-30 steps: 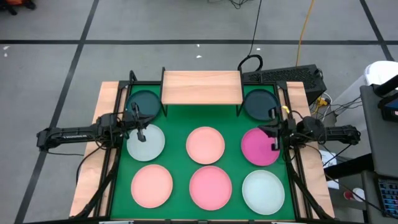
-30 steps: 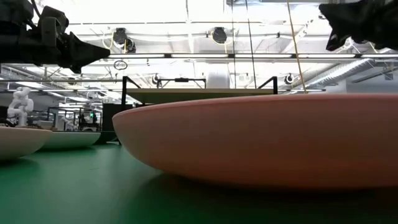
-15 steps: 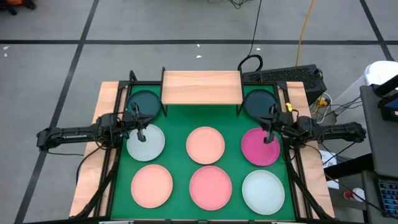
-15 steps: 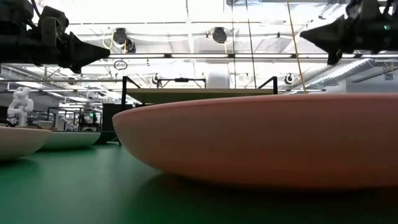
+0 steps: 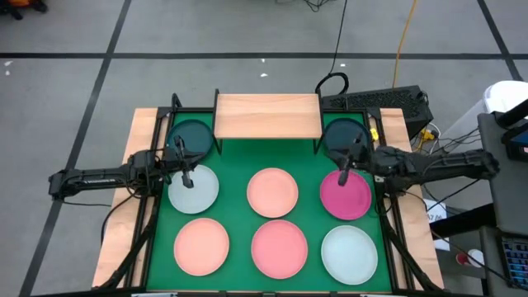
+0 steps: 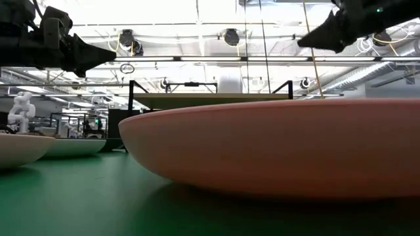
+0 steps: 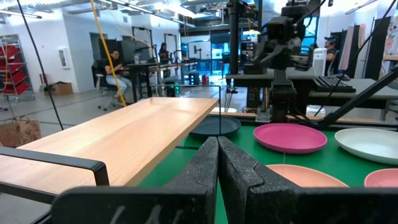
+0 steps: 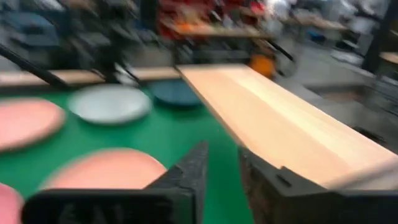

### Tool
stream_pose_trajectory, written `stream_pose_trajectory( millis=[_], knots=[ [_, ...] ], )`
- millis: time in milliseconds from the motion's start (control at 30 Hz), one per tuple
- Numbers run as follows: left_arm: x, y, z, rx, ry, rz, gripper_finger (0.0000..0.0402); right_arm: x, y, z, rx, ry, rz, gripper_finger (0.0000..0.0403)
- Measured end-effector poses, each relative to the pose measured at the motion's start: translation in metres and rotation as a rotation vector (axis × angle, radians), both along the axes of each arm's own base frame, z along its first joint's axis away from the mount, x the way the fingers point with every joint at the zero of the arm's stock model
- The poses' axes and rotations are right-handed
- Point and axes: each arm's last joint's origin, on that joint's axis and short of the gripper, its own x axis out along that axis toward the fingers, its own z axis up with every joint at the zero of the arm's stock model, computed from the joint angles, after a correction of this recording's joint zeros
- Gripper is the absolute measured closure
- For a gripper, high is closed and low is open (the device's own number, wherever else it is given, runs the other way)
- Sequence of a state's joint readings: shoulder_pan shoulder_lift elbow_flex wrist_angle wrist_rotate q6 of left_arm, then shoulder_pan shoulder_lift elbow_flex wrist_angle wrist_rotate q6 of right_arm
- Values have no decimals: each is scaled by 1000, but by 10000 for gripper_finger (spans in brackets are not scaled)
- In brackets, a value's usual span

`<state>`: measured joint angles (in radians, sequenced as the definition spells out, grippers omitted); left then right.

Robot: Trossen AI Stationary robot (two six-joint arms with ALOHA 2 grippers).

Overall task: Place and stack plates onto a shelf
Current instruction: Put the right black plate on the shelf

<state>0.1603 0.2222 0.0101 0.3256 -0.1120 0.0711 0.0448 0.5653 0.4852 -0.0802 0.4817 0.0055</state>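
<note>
Eight plates lie flat on the green mat (image 5: 307,165). Two dark teal ones (image 5: 190,136) (image 5: 346,136) flank the shelf (image 5: 267,115), a light-wood board on black legs at the far edge. Nearer are a mint plate (image 5: 195,190), three pink plates (image 5: 273,191) (image 5: 201,246) (image 5: 279,247), the magenta plate (image 5: 346,198) and a second mint plate (image 5: 349,254). My left gripper (image 5: 188,176) (image 7: 217,163) hangs shut above the first mint plate's far rim. My right gripper (image 5: 344,176) (image 8: 222,167) is open, raised over the magenta plate's far rim, pointing toward the table's left and somewhat toward the far edge.
Black frame rails (image 5: 157,140) (image 5: 381,140) run along both sides of the mat. A keyboard (image 5: 388,101) and cables lie past the far right corner. In the low view a pink plate (image 6: 275,151) fills the foreground, and both grippers (image 6: 105,56) (image 6: 305,42) hang well above it.
My right gripper has swung from pointing toward the table's left to pointing left and somewhat toward the far edge. It has moved left and slightly toward the far edge, from the magenta plate's right rim to its far rim. The left arm and all plates have kept still.
</note>
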Motion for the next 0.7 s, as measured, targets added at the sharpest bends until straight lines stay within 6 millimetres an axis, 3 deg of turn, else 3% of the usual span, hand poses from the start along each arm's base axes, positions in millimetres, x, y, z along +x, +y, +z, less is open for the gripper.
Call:
stream_pose_trajectory(
  millis=[267,500,700],
  knots=[
    [0,0,0,0,1,0,387,-2,-7,-6,-18,248,-204,260],
    [0,0,0,0,0,0,387,9,-17,-53,28,480,-292,259],
    [0,0,0,0,1,0,387,9,-26,-80,90,677,-376,259]
  ],
)
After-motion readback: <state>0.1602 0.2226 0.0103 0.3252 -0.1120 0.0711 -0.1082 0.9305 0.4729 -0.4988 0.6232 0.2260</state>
